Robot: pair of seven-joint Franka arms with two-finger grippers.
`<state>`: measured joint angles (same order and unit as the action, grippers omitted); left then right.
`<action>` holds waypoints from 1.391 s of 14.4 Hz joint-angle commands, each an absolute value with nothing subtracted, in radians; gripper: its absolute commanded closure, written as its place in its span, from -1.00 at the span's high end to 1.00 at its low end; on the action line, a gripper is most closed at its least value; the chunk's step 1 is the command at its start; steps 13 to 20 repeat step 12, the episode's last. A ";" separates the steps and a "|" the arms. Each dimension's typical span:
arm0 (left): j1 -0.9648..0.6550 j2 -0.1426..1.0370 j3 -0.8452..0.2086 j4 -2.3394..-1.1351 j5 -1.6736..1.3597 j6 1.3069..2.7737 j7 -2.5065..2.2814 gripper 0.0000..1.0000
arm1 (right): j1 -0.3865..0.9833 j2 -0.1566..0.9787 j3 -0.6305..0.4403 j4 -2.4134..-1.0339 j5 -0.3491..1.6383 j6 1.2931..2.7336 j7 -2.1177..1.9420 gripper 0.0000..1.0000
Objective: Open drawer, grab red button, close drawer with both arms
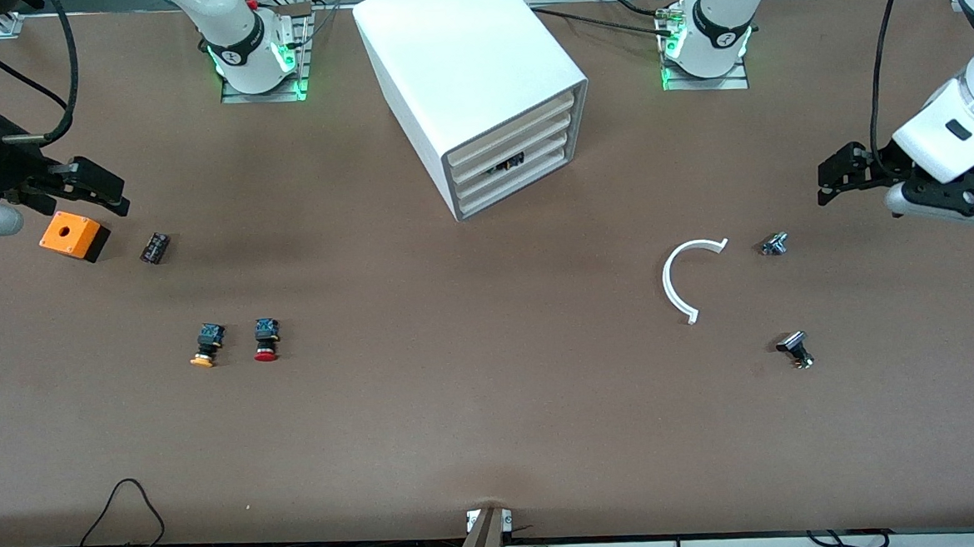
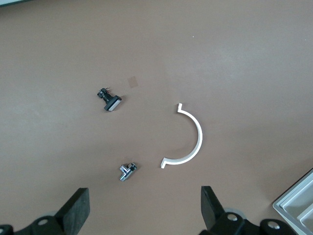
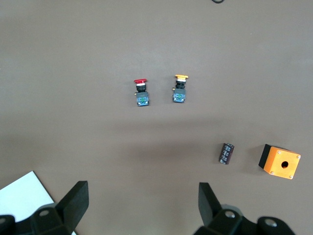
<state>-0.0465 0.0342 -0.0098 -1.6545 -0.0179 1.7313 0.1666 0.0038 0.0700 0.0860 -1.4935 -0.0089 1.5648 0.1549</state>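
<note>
Black clip [image 1: 794, 349]: lies on the table [image 1: 495, 423] nearest the camera, toward the left arm's end.
Red button [image 1: 266, 340]: lies on its side on the open table, toward the right arm's end, just beside the orange button [image 1: 206, 346]; not in any drawer.
White arc [image 1: 686, 278]: flat on the table, with a small metal fitting [image 1: 774, 244] near it.
Cabinet [image 1: 477, 82]: stands between the arm bases; four drawers [image 1: 514, 162] all pushed in; a dark item shows in the gap at one drawer front, contents otherwise hidden.
Orange box [image 1: 72, 235]: on the table, a small black part [image 1: 155, 247] beside it.
Left gripper [image 1: 834, 179]: fingers spread, empty, over bare table near the metal fitting.
Right gripper [image 1: 91, 187]: fingers spread, empty, over bare table near the orange box.
</note>
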 commanded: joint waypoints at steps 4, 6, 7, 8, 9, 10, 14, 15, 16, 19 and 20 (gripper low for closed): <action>-0.117 -0.037 0.063 -1.733 -0.031 1.723 0.141 0.99 | -0.012 0.054 0.083 -1.519 -0.022 1.555 0.111 0.99; -0.117 -0.038 0.058 -1.723 -0.029 1.680 0.140 0.99 | -0.014 0.057 0.081 -1.514 -0.014 1.565 0.084 0.99; -0.118 -0.038 0.057 -1.721 -0.029 1.661 0.127 0.99 | -0.012 0.061 0.081 -1.514 -0.012 1.560 0.084 0.99; -0.118 -0.038 0.057 -1.714 -0.029 1.657 0.120 0.99 | -0.012 0.061 0.074 -1.514 -0.014 1.556 0.083 0.99; -0.118 -0.035 0.057 -1.712 -0.029 1.657 0.117 0.99 | -0.014 0.063 0.065 -1.514 -0.012 1.560 0.081 0.99; -0.118 -0.034 0.057 -1.712 -0.029 1.658 0.117 0.99 | -0.014 0.064 0.055 -1.513 -0.011 1.565 0.080 0.99; -0.124 -0.032 0.057 -1.710 -0.029 1.658 0.115 0.99 | -0.012 0.064 0.054 -1.513 -0.011 1.566 0.080 0.99; -0.124 -0.032 0.057 -1.710 -0.029 1.658 0.115 0.99 | -0.012 0.064 0.054 -1.513 -0.011 1.566 0.080 0.99; -0.124 -0.032 0.057 -1.710 -0.029 1.658 0.115 0.99 | -0.012 0.064 0.054 -1.513 -0.011 1.566 0.080 0.99; -0.124 -0.032 0.057 -1.710 -0.029 1.658 0.115 0.99 | -0.012 0.064 0.054 -1.513 -0.011 1.566 0.080 0.99; -0.124 -0.032 0.057 -1.710 -0.029 1.658 0.115 0.99 | -0.012 0.064 0.054 -1.513 -0.011 1.566 0.080 0.99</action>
